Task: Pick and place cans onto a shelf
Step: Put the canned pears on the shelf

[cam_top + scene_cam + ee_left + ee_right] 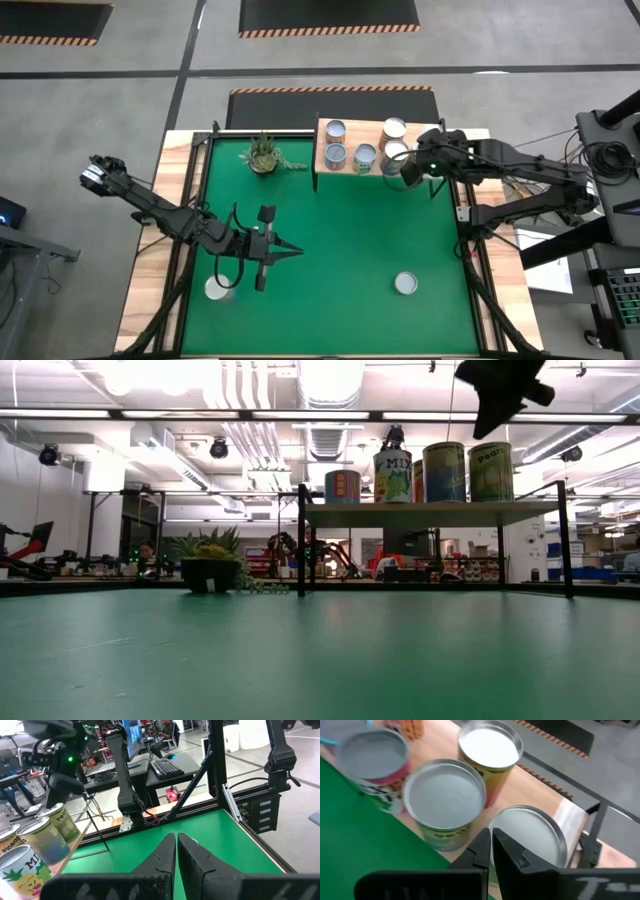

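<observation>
Above the shelf (372, 146) the right gripper (408, 172) hovers shut and empty over the cans (364, 157); it should rise clear before fetching the stray can (405, 284).

Silver lids over a green mat

My fingers (490, 851) were black; the cans (445, 800) wore silver tops and yellow-green or pink labels on the pale wood shelf (372, 172), the mat (340, 250) plain green.

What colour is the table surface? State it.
Green; the table surface shows best in the high view.
</observation>
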Robot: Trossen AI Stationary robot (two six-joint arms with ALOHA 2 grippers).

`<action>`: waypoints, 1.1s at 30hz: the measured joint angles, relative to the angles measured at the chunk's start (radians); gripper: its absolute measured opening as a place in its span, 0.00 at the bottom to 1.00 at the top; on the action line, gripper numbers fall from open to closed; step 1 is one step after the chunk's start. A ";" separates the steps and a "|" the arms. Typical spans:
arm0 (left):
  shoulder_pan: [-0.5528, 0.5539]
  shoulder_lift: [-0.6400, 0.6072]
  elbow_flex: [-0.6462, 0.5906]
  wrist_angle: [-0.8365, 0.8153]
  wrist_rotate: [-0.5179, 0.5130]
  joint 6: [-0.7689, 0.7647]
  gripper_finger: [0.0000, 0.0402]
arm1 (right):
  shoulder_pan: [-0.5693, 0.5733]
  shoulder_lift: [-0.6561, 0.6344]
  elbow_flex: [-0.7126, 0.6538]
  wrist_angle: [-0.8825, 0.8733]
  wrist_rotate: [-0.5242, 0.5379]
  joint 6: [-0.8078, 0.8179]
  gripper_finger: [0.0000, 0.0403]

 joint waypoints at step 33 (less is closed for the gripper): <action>0.000 0.000 0.000 -0.007 0.000 0.000 0.00 | -0.009 -0.044 0.013 -0.171 -0.074 -0.025 0.02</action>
